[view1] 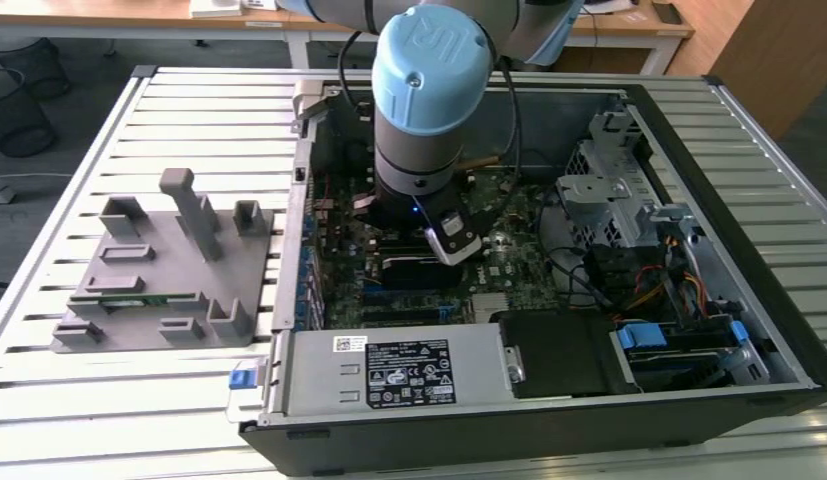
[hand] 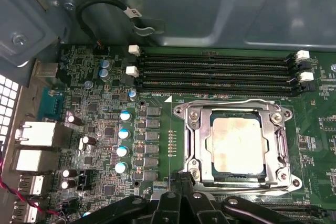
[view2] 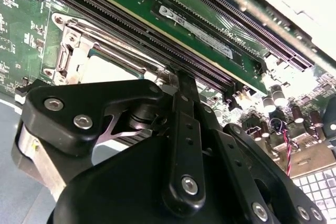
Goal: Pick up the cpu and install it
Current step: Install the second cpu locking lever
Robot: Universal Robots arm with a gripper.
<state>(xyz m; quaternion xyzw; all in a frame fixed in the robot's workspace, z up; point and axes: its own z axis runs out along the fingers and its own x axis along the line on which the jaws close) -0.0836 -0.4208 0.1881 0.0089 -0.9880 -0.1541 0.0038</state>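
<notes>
- The black pincer [hand: 181, 203] sits at the edge of the first wrist view, just beside the socket frame [hand: 237, 145]; it is shut.
- The cpu [hand: 236, 144] lies flat inside that metal frame on the green motherboard [hand: 157, 129].
- 4 long memory slots [hand: 215, 72] run beside the frame.
- In the exterior view, the arm [view1: 433, 110] reaches down into the open computer case [view1: 547, 400] on the slatted surface [view1: 66, 400], near a grey holder [view1: 166, 270].

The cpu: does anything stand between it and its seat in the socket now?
No. In the first wrist view the cpu already lies inside the socket frame, nothing on top of it. The gripper sits just beside the frame's edge.
</notes>
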